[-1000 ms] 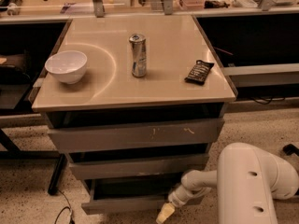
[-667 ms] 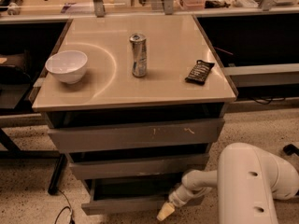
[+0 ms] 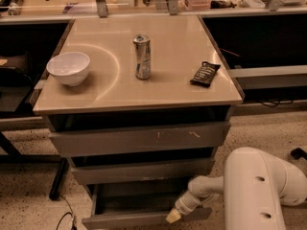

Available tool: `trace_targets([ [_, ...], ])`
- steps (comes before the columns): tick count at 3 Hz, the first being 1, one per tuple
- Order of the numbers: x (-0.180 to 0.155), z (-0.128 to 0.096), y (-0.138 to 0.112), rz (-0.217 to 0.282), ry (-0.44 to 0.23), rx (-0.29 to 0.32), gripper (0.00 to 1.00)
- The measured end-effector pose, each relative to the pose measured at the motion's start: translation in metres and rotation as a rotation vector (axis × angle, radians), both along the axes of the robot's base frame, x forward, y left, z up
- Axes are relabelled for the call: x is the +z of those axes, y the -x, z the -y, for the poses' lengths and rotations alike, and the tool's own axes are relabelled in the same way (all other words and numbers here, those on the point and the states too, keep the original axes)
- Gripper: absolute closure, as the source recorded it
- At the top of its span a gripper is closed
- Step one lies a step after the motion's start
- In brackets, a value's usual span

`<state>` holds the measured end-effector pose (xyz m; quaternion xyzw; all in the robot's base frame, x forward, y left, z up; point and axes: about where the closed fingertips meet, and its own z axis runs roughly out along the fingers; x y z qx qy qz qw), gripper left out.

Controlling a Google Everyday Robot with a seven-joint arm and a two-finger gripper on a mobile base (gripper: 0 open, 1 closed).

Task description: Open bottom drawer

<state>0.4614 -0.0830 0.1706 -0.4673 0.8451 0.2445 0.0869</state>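
Three grey drawers sit under a beige countertop (image 3: 177, 87). The bottom drawer (image 3: 139, 218) is pulled out toward me; its slim plain front panel is at the bottom edge of the view and its flat grey floor (image 3: 136, 202) shows behind it. My gripper (image 3: 173, 216), with a pale yellowish tip, rests at the right part of that front panel. The white arm (image 3: 259, 190) reaches in from the lower right. The tallest drawer front (image 3: 139, 138) with pale scratches and the mid-sized front (image 3: 141, 171) stand above, less far out.
On the countertop stand a white bowl (image 3: 68, 67), a silver can (image 3: 142, 56) and a dark snack packet (image 3: 205, 74). A dark table leg (image 3: 57, 178) and a cable (image 3: 64, 217) are at the lower left. Shelving runs along the back.
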Motion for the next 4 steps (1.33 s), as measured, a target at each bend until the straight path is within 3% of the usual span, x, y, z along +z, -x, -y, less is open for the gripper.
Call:
trace_targets([
  [1,0.000,0.000,0.000,0.000,0.000,0.000,0.88],
  [2,-0.001,0.002,0.011,-0.022,-0.007,-0.005,1.00],
  [4,0.002,0.009,0.041,-0.069,-0.010,-0.031,1.00],
])
